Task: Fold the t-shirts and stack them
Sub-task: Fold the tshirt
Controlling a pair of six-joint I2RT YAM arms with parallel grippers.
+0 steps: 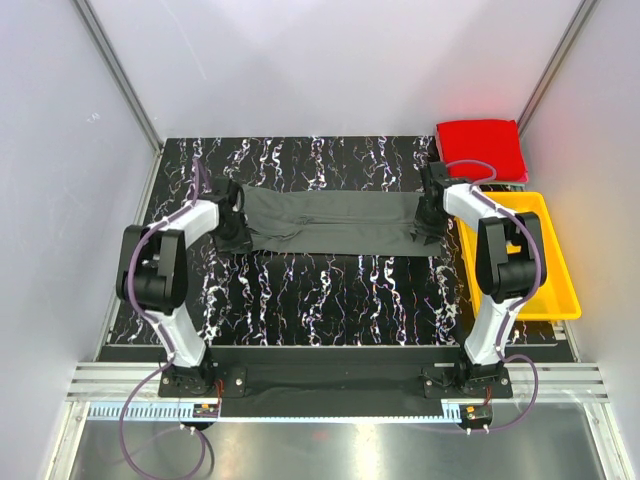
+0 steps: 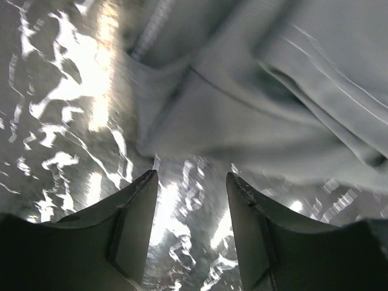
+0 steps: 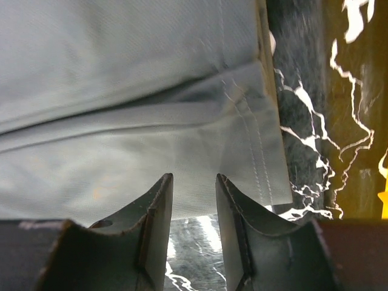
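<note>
Grey t-shirt: matt, fine-textured cloth, stitched hems.
Red t-shirt: matt cloth.
Surface: glossy, black with white marbling.
Tray: smooth yellow plastic.

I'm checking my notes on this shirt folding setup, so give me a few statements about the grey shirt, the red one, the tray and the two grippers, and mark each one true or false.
1. The dark grey t-shirt lies as a long band across the table. True.
2. The left gripper is clamped on that shirt. False: its jaws stand apart over bare table, with the cloth just ahead of them.
3. The red t-shirt sits folded at the far right corner. True.
4. The red t-shirt lies inside the yellow tray. False: it lies beyond the tray's far end, outside it.
5. The right gripper is open and holds nothing. True.
</note>
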